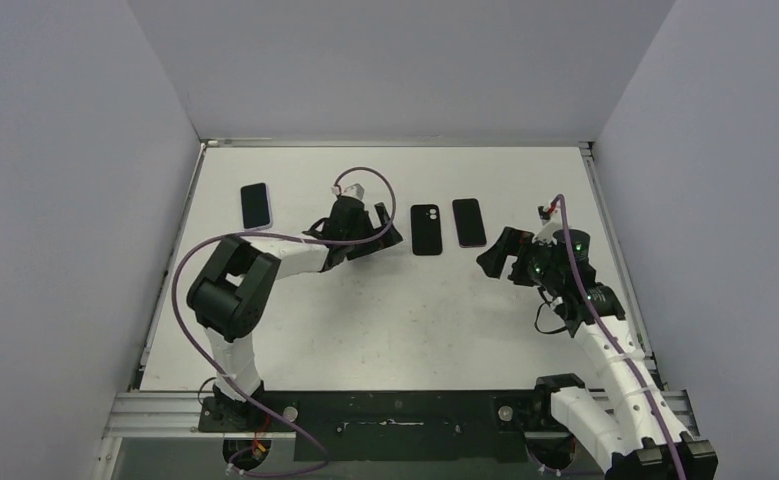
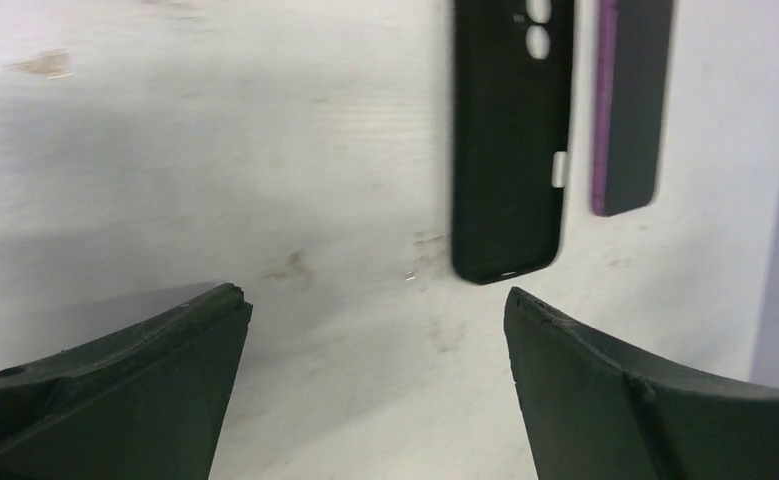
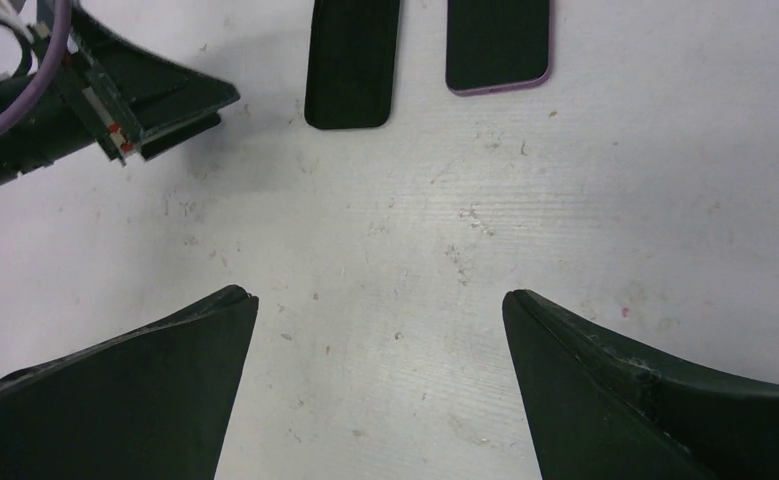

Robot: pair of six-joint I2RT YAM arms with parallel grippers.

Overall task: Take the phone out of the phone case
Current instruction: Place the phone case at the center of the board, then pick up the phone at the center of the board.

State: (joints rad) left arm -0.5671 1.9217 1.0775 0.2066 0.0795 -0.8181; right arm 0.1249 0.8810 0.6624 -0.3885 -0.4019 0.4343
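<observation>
Table [image 1: 385,330] seen from above. Black phone case [image 1: 426,229] lies flat mid-table, with a purple-edged phone [image 1: 469,221] just beside it on the right, not touching. Left gripper [image 2: 375,310] hovers near the case, jaws spread wide, holding nothing. Right gripper [image 3: 380,300] is equally wide and empty. Separation looks complete; the grippers should lift straight up and clear, nudging neither item
</observation>
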